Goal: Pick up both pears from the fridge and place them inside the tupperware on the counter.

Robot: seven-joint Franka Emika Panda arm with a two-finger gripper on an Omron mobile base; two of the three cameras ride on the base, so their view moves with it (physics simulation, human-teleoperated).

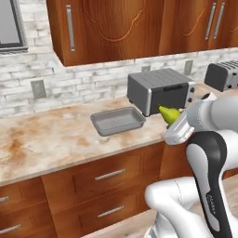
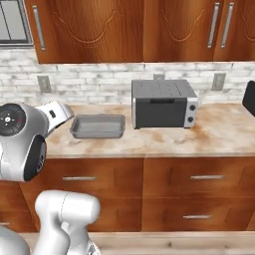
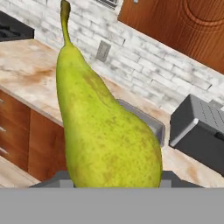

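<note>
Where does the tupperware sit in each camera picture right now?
Left base view: tupperware at centre, on the counter, left of the toaster oven.
Right base view: left of centre, again left of the toaster oven.
Hand view: its rim peeks out behind the pear.
Shared landmark: the toaster oven.

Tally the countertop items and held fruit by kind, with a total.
Pear, held in the gripper: 1
Tupperware, on the counter: 1
Toaster oven: 1
Toaster, cut off at the frame edge: 1
Total: 4
</note>
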